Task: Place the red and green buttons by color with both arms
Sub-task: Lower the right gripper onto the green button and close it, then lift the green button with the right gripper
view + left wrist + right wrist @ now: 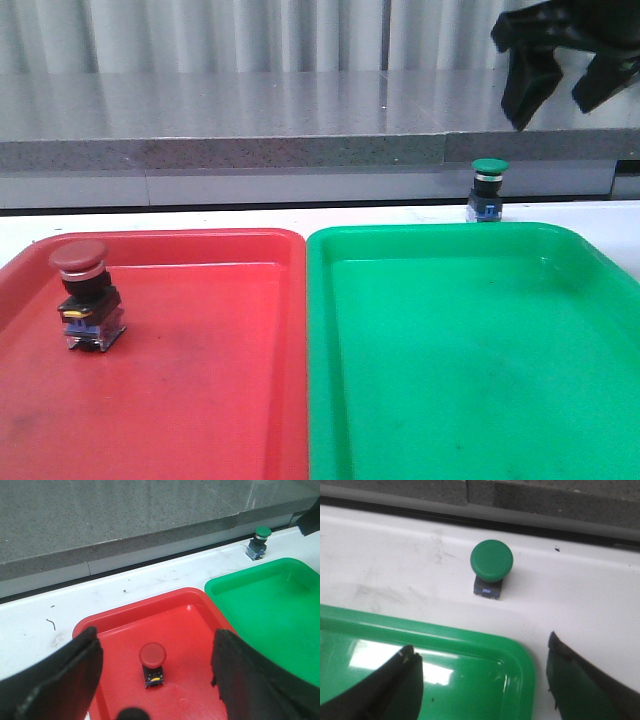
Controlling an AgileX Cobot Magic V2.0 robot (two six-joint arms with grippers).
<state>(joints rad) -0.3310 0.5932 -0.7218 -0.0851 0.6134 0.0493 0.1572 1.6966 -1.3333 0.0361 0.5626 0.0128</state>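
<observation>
The red button point(84, 292) point(152, 663) stands upright inside the red tray point(200, 400) point(190, 625), near its left side. The green button point(488, 188) point(259, 542) point(491, 566) stands upright on the white table just behind the green tray point(450, 400) point(270, 610) point(470, 680). My left gripper point(156, 652) is open above the red button, not touching it; it is out of the front view. My right gripper point(560, 95) point(482, 652) is open and empty, raised above and to the right of the green button, over the green tray's back corner.
A grey stone ledge point(250, 130) runs behind the white table point(200, 215) strip. The two trays sit side by side, touching, and fill the near part of the table.
</observation>
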